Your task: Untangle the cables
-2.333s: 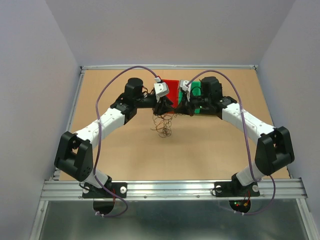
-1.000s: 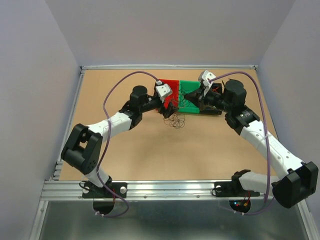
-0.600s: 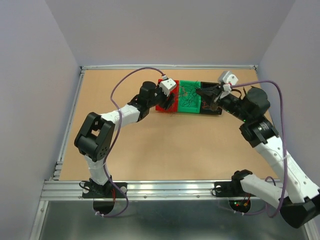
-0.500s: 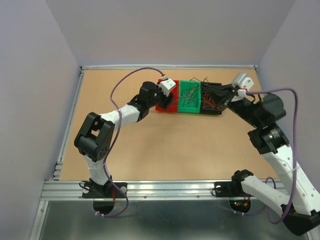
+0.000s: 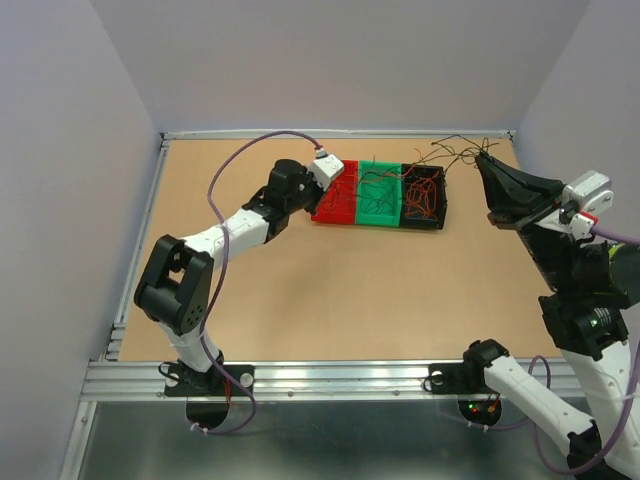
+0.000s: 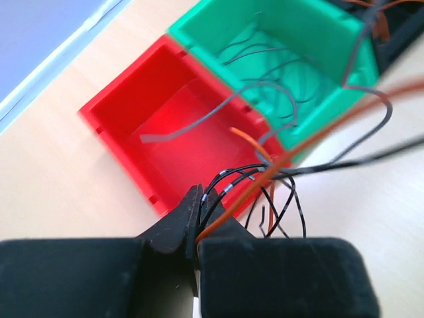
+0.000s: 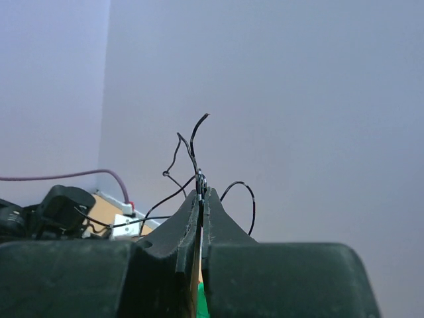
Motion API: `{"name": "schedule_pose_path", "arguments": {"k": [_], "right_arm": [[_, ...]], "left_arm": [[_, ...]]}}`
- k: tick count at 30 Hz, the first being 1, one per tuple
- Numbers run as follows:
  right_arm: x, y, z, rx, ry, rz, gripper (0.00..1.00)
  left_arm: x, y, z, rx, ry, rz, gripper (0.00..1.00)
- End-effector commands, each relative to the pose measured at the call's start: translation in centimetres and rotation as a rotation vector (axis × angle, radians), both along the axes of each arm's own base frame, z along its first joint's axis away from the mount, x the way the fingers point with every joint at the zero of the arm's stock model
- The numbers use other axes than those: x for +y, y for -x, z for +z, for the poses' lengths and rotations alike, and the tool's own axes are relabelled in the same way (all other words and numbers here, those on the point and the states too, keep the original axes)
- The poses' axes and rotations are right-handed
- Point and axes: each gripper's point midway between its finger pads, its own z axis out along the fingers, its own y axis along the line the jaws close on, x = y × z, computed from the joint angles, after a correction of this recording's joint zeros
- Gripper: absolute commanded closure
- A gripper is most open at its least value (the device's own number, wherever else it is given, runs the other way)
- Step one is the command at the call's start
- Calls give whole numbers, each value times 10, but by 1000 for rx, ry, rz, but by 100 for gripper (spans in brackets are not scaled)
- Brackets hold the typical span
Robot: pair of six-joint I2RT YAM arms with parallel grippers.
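- The cables (image 5: 424,196) look only partly sorted. Red-orange loops lie in the black tray (image 5: 421,225) and darker strands in the green tray (image 5: 379,221). The red tray (image 5: 335,203) holds little more than one grey strand.
- The three trays stand touching in a row at the far middle of the bench (image 5: 300,290).
- The left jaws are pinched shut on a small knot of black and red-orange wire just beside the red tray's corner. Strands run from there across towards the green tray.
- The right jaws are closed tight on hair-thin black wire, raised over the far right corner of the bench. Its loose ends curl upward, and fine strands trail back towards the black tray.
- What is left, as I judge it, is to part the knot stretched between the two arms and lay each strand down apart.
- The bench is a flat tan board with a metal rail (image 5: 340,375) along the near edge.
- Plain pale lilac-grey walls close it in on three sides.
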Motion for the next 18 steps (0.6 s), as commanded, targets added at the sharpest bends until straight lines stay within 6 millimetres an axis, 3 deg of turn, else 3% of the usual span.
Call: {"name": "schedule_pose_path", "arguments": {"k": [1,2,5,6,9,11,16,18], "right_arm": [[-29,5,28,-45,-127,-107,99],[-34,9,30,-53,-146,-119,99],[-40,19,34,-75,-176,-117,99],[-46,20,35,-74,-197,-135,99],[-51,29,40,-89,-219,-138,100],[-56,30,41,-88,-233,-155,99],[-63,32,42,-92,-268,-178,99],[-67,33,44,-97,-287,-189,99]], "left_arm": [[58,-42,44,-55,87,255,94],[87,-56,50,-44,128,347,93],[126,-69,66,-31,248,457,98],[154,-77,68,-39,279,517,100],[190,-84,78,-31,379,617,100],[225,-87,83,-48,439,689,100],[299,-91,82,-43,578,874,100],[312,-94,77,-33,596,910,100]]}}
